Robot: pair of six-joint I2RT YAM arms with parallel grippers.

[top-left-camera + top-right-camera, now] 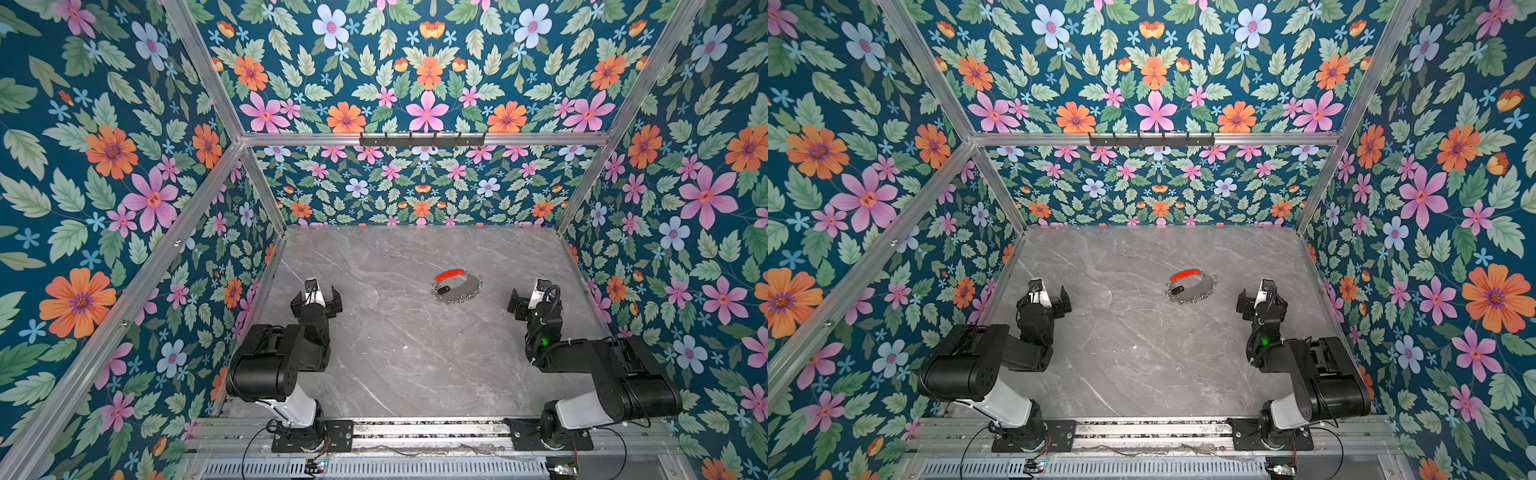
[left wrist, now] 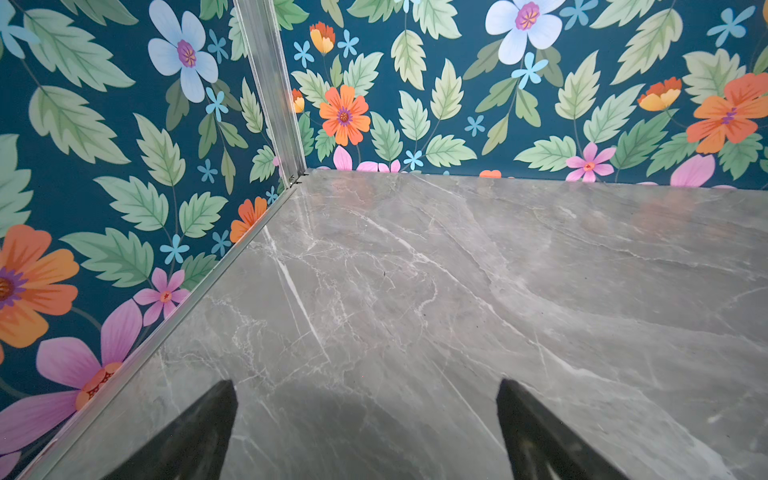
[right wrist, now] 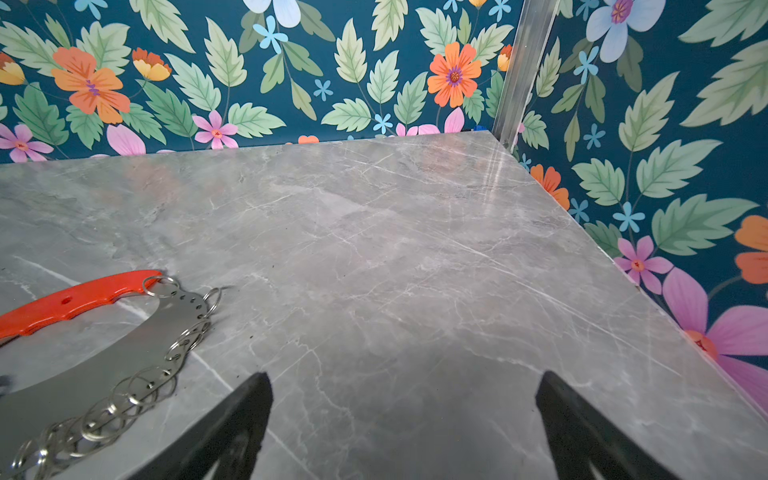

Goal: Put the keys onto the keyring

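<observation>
1. The left pincer hangs low over the grey marble-patterned surface. Its two black fingers are spread wide with nothing between them. In the left wrist view only bare surface and the corner of the floral wall lie ahead of it.
2. To the right of the left pincer, and well apart from it, a small black oblong key tag lies inside the outline of the keyring, on the side facing that pincer. A little silver ring shows at one end of the tag. Whether it is hooked to anything is too small to tell.
3. The large flat grey metal keyring disc lies flat on the surface between the two pincers, nearer the right one. It is a little farther toward the back wall than either pincer. Many small silver loops fringe its rim, and a red curved piece sits on its far edge.
4. The right pincer hovers just to the right of the disc and touches nothing. Its black fingers stand spread wide and empty. In the right wrist view the looped rim lies just beside the finger on the disc's side.
</observation>
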